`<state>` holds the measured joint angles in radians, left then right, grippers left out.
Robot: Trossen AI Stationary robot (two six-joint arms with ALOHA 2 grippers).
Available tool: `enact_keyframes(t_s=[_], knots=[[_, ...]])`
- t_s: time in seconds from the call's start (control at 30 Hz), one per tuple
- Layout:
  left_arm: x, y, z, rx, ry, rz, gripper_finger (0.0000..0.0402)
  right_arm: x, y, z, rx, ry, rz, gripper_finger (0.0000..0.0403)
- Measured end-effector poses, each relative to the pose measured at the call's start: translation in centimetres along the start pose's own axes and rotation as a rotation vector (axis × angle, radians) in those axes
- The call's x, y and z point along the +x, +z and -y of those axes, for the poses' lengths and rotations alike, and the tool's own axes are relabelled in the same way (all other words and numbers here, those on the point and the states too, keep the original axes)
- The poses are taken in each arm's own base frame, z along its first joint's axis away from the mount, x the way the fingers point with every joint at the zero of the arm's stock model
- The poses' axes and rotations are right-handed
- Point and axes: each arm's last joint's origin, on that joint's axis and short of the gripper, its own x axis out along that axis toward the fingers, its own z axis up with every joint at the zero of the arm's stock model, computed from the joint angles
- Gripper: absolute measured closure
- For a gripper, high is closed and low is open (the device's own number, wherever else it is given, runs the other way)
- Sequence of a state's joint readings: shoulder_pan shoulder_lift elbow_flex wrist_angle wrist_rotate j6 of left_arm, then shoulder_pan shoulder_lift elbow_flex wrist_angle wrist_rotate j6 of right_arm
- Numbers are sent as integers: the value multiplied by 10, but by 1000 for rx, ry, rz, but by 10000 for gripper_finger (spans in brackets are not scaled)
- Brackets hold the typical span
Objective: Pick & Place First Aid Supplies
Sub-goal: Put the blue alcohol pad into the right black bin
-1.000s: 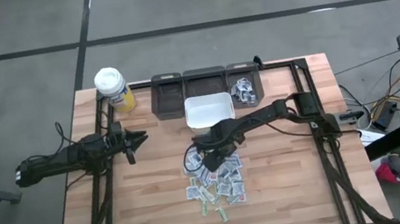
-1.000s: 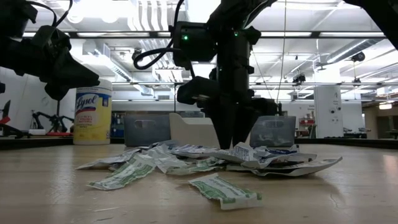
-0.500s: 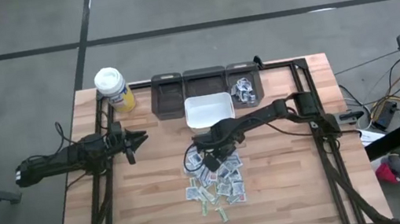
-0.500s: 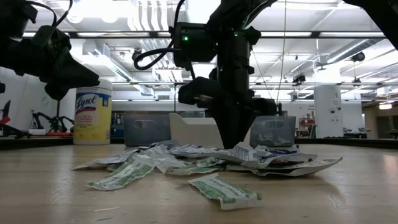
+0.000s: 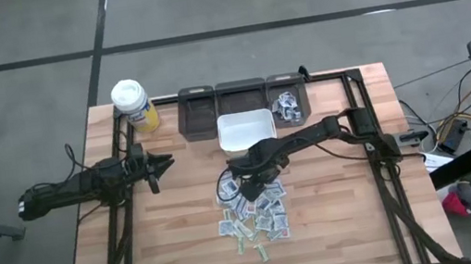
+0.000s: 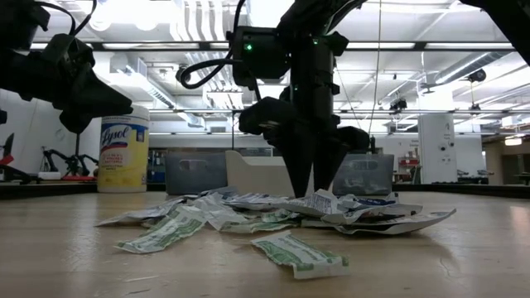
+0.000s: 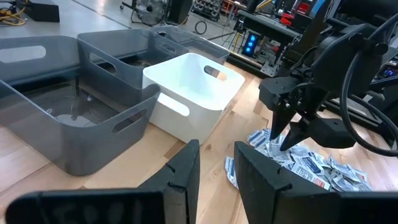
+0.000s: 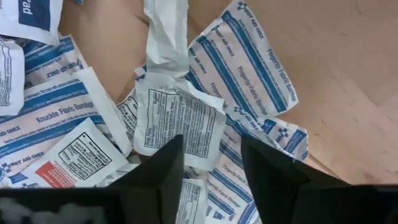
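In the high view the first aid supplies (image 5: pixel 256 217) are too small for their print to be read; the right gripper (image 5: pixel 249 187) hides the packets under it. In the right wrist view several packets run off the edges; in the low view the white bin (image 6: pixel 252 174) stands half behind the arm.

The right hand (image 8: pixel 211 168) hangs with its 2 dark fingers (image 8: pixel 158 171) apart over overlapping first aid packets (image 8: pixel 177 118), white with blue print, one reading "Knuckle Fabric Bandages", lying on the wooden tabletop (image 8: pixel 348 74).
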<state>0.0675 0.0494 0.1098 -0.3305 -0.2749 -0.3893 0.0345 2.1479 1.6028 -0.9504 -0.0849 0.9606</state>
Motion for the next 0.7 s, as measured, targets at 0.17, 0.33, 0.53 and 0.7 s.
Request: enact_keyframes(t_s=[0.17, 0.33, 0.53, 0.7], knots=[[0, 0, 0, 0, 0, 0, 307, 4, 0, 0, -2, -7, -7, 221], [0, 0, 0, 0, 0, 0, 307, 10, 1, 0, -2, -18, -15, 222], [0, 0, 0, 0, 0, 1, 307, 11, 1, 1, -23, -25, -20, 246], [0, 0, 0, 0, 0, 0, 307, 11, 1, 1, -26, -26, -20, 279]])
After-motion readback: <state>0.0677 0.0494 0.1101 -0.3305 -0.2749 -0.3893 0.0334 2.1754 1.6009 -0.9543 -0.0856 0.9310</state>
